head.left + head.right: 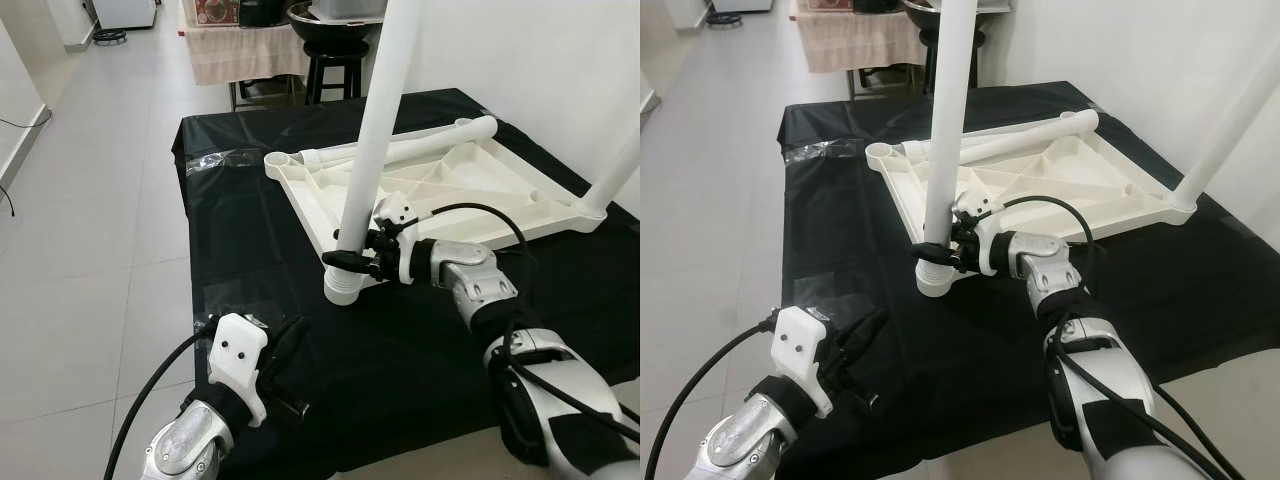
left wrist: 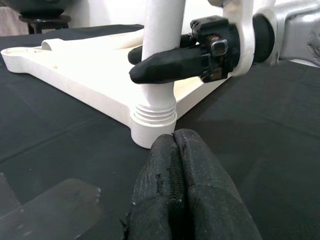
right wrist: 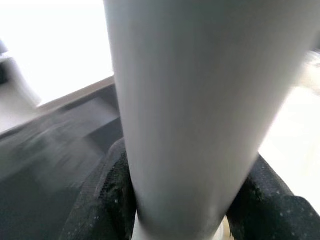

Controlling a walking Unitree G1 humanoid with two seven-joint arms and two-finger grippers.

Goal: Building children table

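A white plastic tabletop (image 1: 470, 190) lies upside down on the black-covered table (image 1: 260, 230). A white leg (image 1: 375, 130) stands upright in its near corner socket (image 1: 343, 285). My right gripper (image 1: 352, 258) is shut on that leg just above the socket, a black finger on each side (image 3: 105, 200). A second leg (image 1: 615, 170) rises from the right corner. A loose leg (image 1: 400, 152) lies across the tabletop's far side. My left gripper (image 1: 285, 350) hovers low over the table's near left part, fingers (image 2: 182, 195) pressed together on nothing, pointing at the socket.
The black cloth hangs over the table's near edge (image 1: 330, 462), with tiled floor (image 1: 90, 250) to the left. Behind the table stand a black stool (image 1: 335, 65) and a towel-draped rack (image 1: 245, 50). A white wall (image 1: 540, 60) runs along the right.
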